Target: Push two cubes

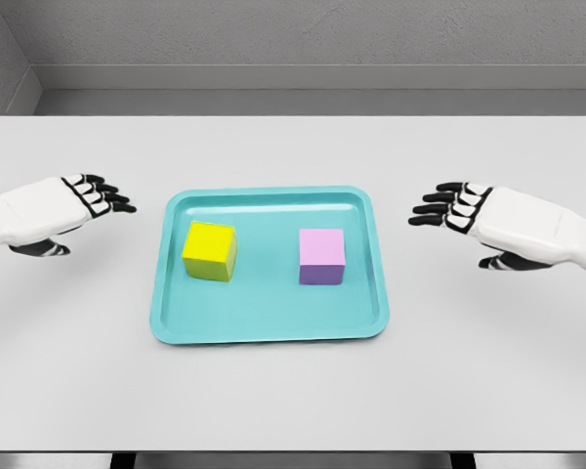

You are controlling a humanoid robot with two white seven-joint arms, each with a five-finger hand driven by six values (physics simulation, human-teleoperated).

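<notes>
Head view
Worktop (293,391): pale grey, wide, filling most of the frame; grey wall behind its far edge.
Tray (270,329): teal, shallow, raised rim, rounded corners; flat on the worktop at centre, between the two arms.
Yellow cube (210,251): inside the tray, left half; turned slightly askew to the tray's edges; clear of the rim.
Purple cube (322,257): inside the tray, right half; pink-lilac top, darker violet front; squared to the tray; clear of the rim.
Cubes to each other: well apart, bare tray floor between them, roughly level in depth.
Left robot hand (78,210): white with black fingers, entering from the left edge; beside the tray's left rim, apart from it; fingers extended and loose, pointing right toward the tray, thumb below; released, nothing held.
Right robot hand (469,220): same build, entering from the right edge; beside the tray's right rim, apart from it; fingers extended and slightly spread, pointing left, thumb below; released, nothing held.
Contact: neither robot hand touching tray or cube.
</notes>
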